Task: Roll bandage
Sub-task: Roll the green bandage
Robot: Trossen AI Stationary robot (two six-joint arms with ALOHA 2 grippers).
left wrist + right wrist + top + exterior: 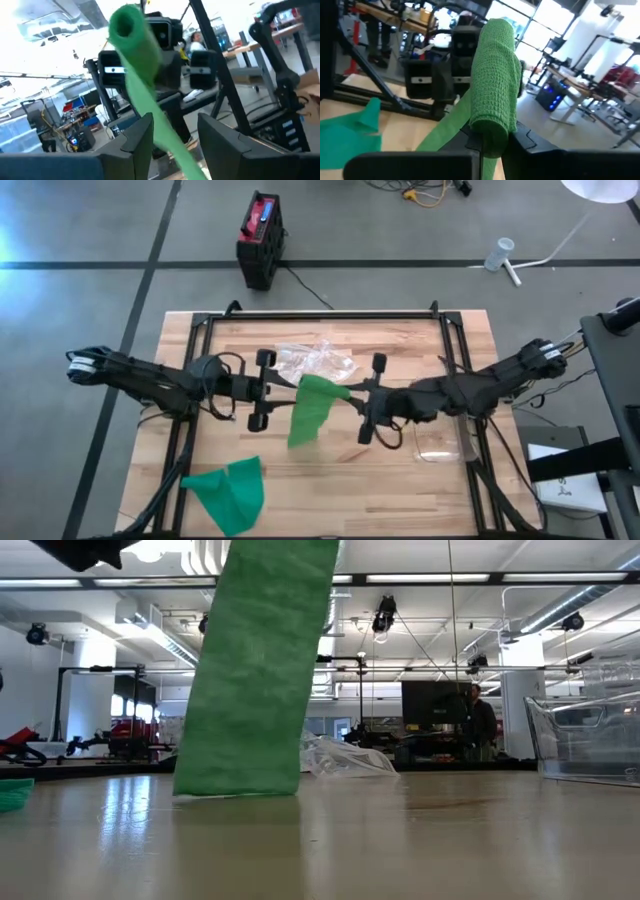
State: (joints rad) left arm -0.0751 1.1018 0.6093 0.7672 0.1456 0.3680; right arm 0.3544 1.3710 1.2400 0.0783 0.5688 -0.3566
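Right gripper (487,142) clamped on rolled end of green bandage (312,402), held above mid-tabletop (400,490); tail hangs to the surface. Left gripper (172,132) fingers apart around the strip. Judgement: keep tail taut, edges aligned while winding.

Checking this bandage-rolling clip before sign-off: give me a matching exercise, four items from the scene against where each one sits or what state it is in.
Items:
1. green bandage
2. second green cloth
3. crumpled clear plastic
4. clear container

Places or states:
A. flat on the table near its front edge, on the left arm's side
B. on the table, on the right arm's side
C. held up between the two grippers, its tail hanging to the table
D. on the table, beyond the grippers

Pairs: 1-C, 2-A, 3-D, 4-B
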